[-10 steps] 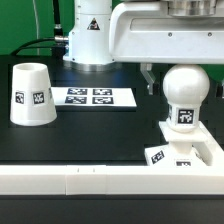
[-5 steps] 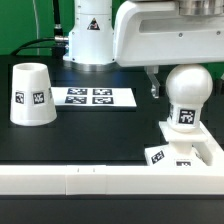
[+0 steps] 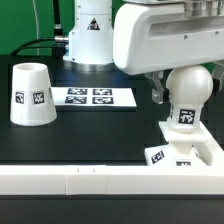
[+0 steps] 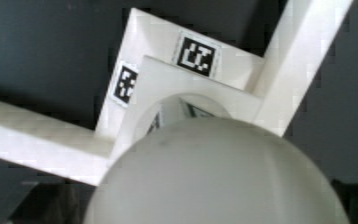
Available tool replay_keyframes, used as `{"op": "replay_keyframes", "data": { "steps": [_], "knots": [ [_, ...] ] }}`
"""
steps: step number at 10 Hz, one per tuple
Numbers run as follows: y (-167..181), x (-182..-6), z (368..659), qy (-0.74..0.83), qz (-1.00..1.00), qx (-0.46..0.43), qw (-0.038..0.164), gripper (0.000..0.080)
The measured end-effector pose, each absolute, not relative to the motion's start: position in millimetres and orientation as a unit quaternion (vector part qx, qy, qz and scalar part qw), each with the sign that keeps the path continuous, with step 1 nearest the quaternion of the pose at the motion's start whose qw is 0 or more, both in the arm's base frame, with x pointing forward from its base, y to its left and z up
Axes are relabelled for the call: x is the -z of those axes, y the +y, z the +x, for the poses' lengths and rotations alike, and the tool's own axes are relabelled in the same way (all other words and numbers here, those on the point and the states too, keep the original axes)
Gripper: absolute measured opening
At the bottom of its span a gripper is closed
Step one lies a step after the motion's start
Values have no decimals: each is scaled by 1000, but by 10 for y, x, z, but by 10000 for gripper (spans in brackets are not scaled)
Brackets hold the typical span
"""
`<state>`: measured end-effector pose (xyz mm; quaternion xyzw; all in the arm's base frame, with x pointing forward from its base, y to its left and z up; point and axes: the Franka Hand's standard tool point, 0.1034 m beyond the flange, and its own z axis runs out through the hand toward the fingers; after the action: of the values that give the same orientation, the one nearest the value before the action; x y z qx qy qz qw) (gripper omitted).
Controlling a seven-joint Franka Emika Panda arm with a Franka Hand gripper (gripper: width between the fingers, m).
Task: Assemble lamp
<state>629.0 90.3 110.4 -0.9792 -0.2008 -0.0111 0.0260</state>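
So the bulb (image 3: 190, 98) is standing upright on the square base (image 3: 200, 150) over on the exterior view's right, just behind the long white rail (image 3: 90, 180). The gripper (image 3: 184, 88) sits around the bulb's round head. One dark finger (image 3: 157, 90) is just beside its left side and the other is on its right, but I can't tell if it's actually clamped. The shade (image 3: 30, 95) stands well off to the left, with the marker board (image 3: 92, 97) between them.
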Motion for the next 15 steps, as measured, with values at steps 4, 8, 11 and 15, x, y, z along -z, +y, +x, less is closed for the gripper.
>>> {"op": "replay_keyframes", "data": {
  "steps": [4, 8, 11, 15],
  "knots": [
    [933, -1106, 6285, -398, -917, 22, -7, 699],
    [897, -1166, 6329, -570, -821, 19, -40, 699],
    [914, -1124, 6327, -673, -738, -7, -56, 699],
    [919, -1124, 6343, -733, -677, -21, -62, 699]
  ]
}}
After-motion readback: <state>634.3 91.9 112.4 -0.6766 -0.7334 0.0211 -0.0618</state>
